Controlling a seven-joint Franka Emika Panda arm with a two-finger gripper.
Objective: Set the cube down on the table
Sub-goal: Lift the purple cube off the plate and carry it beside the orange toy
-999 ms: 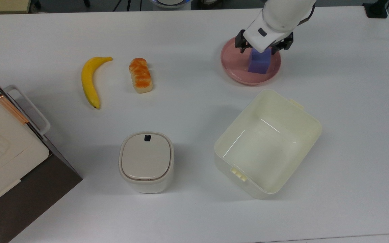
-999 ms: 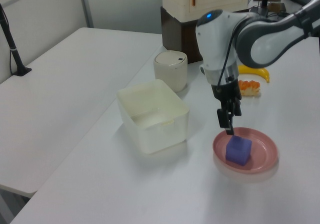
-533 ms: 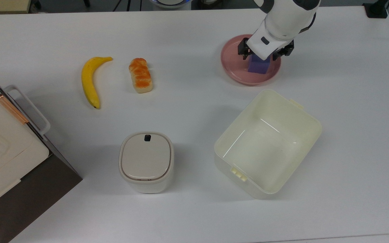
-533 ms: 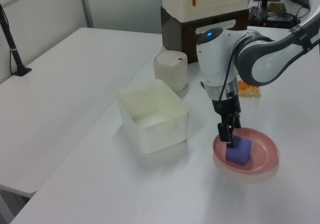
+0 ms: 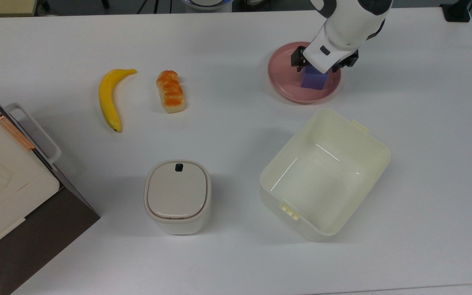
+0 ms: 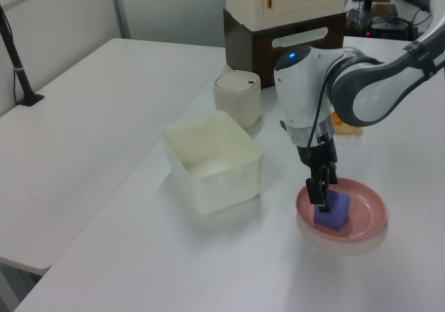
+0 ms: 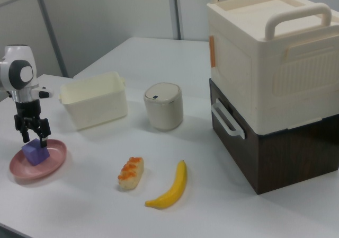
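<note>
One blue-purple cube [image 5: 314, 81] sits on a pink plate [image 5: 281, 76], which lies on the white table [image 5: 228, 123]; this plate serves as the landmark for all that follows. Above the plate, the Franka arm's gripper [image 7: 33, 137] hangs straight down over the cube, its fingers [image 7: 25, 134] spread and reaching down on either side of the cube's top; in the right view a gap shows between the fingers, so the grip is released and not closed on the block. In the left view a dark finger [image 6: 315, 191] stands against the cube's [image 6: 332, 210] near edge. The cube [image 7: 35, 153] rests toward the plate's side nearest the cream plastic tub [image 5: 325, 174], which stands just beside the plate, toward the bottom of the top view. Well apart from the plate, toward the top view's left, lie a bread roll [image 5: 171, 91] and, beyond it, a banana [image 5: 109, 98]. A small lidded cream bin [image 5: 178, 196] stands farther from the plate than the tub, toward the top view's lower left. Farthest from the plate is a cream handled crate [image 7: 270, 52] stacked on a dark brown box [image 7: 280, 153].
</note>
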